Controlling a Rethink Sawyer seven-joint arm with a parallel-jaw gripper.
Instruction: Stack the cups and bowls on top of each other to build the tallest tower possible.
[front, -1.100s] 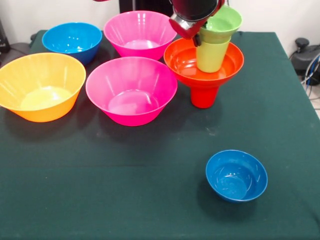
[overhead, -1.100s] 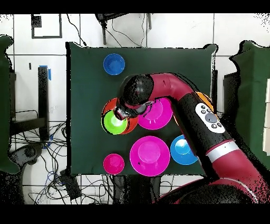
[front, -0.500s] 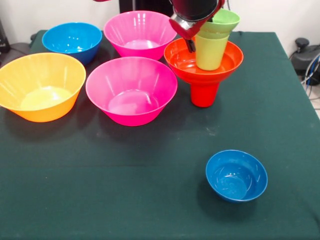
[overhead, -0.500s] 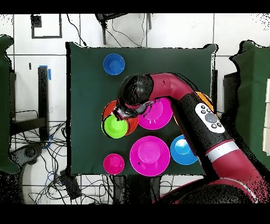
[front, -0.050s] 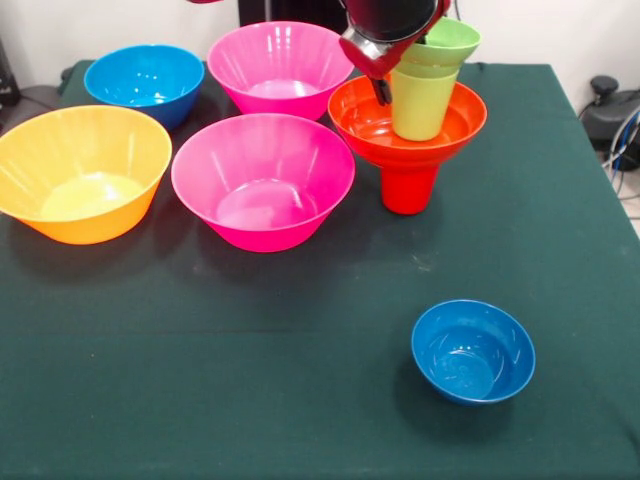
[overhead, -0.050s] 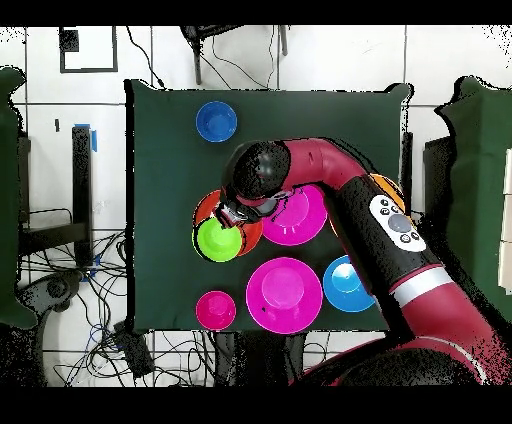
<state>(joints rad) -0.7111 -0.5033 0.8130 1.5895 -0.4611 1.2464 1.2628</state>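
The tower stands at the back right of the table: a red cup (front, -0.050s: 408, 190) as base, a wide red-orange bowl (front, -0.050s: 358, 118) on it, a lime-green cup (front, -0.050s: 421, 108) standing upright in that bowl, and a small green bowl (front, -0.050s: 447, 42) nested on top. My gripper (front, -0.050s: 400, 80) hangs at the green cup's rim, open, with one dark finger (front, -0.050s: 381, 92) just left of the cup and the other hidden. From above, the green top (overhead, -0.050s: 218, 240) and the red-orange rim (overhead, -0.050s: 204, 207) show beside the gripper (overhead, -0.050s: 236, 214).
Two big pink bowls (front, -0.050s: 262, 180) (front, -0.050s: 280, 62), a yellow-orange bowl (front, -0.050s: 82, 172) and a mid-sized blue bowl (front, -0.050s: 145, 80) crowd the left. A small blue bowl (front, -0.050s: 472, 350) sits alone at the front right. A small pinkish-red bowl (overhead, -0.050s: 216, 310) lies near the robot's base.
The green cup and small green bowl shifted slightly left. The visible finger moved off the cup's side. Nothing moved in the last half second.
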